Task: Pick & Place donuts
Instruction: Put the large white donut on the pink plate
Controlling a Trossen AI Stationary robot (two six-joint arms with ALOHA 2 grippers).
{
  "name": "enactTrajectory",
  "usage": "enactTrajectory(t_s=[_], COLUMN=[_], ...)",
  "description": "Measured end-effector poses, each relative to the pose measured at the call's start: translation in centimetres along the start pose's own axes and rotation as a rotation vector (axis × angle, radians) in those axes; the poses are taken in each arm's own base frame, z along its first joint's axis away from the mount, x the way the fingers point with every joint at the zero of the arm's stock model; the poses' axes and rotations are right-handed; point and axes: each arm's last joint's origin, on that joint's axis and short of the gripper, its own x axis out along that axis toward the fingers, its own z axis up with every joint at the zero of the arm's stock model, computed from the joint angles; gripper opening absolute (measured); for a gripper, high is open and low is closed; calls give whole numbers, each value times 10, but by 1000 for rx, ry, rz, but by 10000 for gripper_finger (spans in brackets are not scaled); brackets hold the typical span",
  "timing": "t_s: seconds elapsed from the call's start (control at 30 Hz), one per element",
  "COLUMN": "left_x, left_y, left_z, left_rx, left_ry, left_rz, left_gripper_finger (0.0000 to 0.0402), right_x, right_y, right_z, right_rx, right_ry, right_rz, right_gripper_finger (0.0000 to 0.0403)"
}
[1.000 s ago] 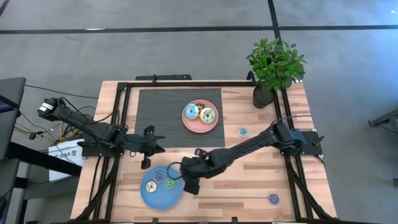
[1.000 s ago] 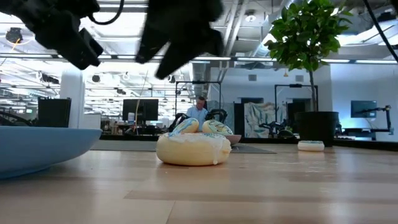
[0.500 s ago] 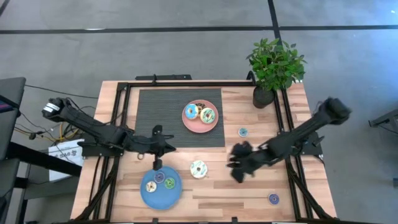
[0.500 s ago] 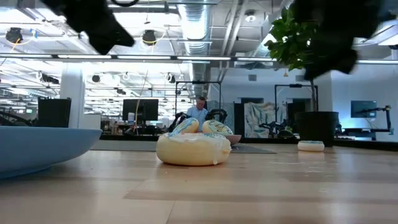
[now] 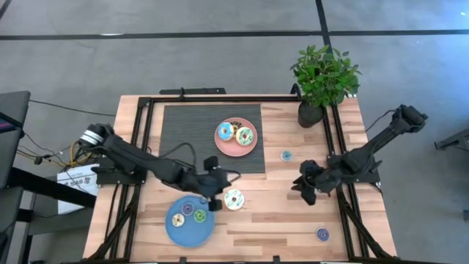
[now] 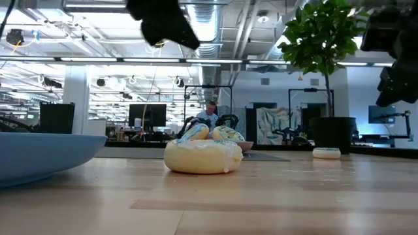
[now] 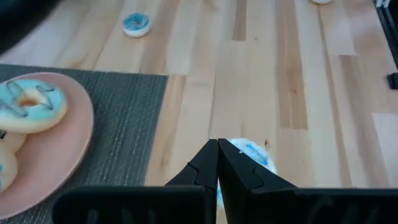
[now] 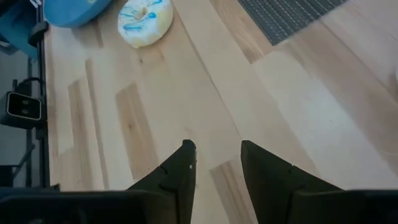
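A white donut with blue icing (image 5: 234, 199) lies flat on the wooden table, also visible in the low view (image 6: 202, 155). My left gripper (image 5: 216, 201) is shut and hangs above the table just left of this donut (image 7: 250, 152), touching nothing. My right gripper (image 5: 303, 189) is open over bare wood near the right edge, with nothing between its fingers (image 8: 214, 152). Three donuts (image 5: 234, 133) lie on the pink plate (image 5: 222, 146). Three small donuts (image 5: 188, 214) lie on the blue plate (image 5: 179, 233).
A small teal donut (image 5: 286, 155) and a small purple one (image 5: 322, 234) lie loose on the right half of the table. A potted plant (image 5: 322, 77) stands at the far right corner. A dark ribbed mat (image 5: 187, 136) lies under the pink plate.
My right gripper has drawn away from the blue plate's right rim, swinging toward the table's right edge. My left gripper, still shut, has moved right from the table's left side to the white donut. The donut has stayed where it was.
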Motion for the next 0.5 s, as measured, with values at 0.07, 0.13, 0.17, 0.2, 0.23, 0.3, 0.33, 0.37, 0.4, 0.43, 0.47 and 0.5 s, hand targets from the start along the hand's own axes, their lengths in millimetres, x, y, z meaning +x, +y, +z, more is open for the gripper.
enactTrajectory(t_s=[0.07, 0.13, 0.17, 0.2, 0.23, 0.3, 0.33, 0.37, 0.4, 0.43, 0.47, 0.5], left_x=[7, 14, 18, 21, 24, 28, 29, 29, 30, 31, 32, 33], left_y=[-6, -10, -10, -9, -8, -3, 0, 3, 7, 10, 13, 17], left_z=[9, 15, 19, 21, 23, 28, 30, 31, 32, 33, 34, 34], left_rx=[-1, -22, -37, -50, -69, -116, -142, -171, -209, -252, -290, -321], left_ry=[23, 47, 55, 70, 89, 115, 125, 131, 132, 135, 147, 164], left_rz=[-11, 11, 26, 45, 65, 98, 110, 121, 127, 118, 105, 89], left_gripper_finger=[0, 0, 1, 3, 5, 13, 18, 25, 32, 41, 52, 64], right_x=[-1, -2, -2, -3, -3, -4, -5, -5, -5, -5, -5, -5], right_y=[-4, -8, -9, -10, -11, -12, -13, -12, -12, -12, -13, -13], right_z=[-2, -5, -5, -6, -6, -7, -7, -7, -7, -7, -7, -7], right_rx=[4, 6, 5, 3, -1, -20, -29, -38, -46, -54, -57, -58], right_ry=[-5, -7, -7, -8, -8, -2, -1, -4, -4, -2, -1, 0], right_rz=[10, 15, 17, 17, 17, 11, 12, 17, 17, 14, 13, 11], right_gripper_finger=[118, 118, 118, 118, 118, 118, 118, 118, 118, 118, 118, 118])
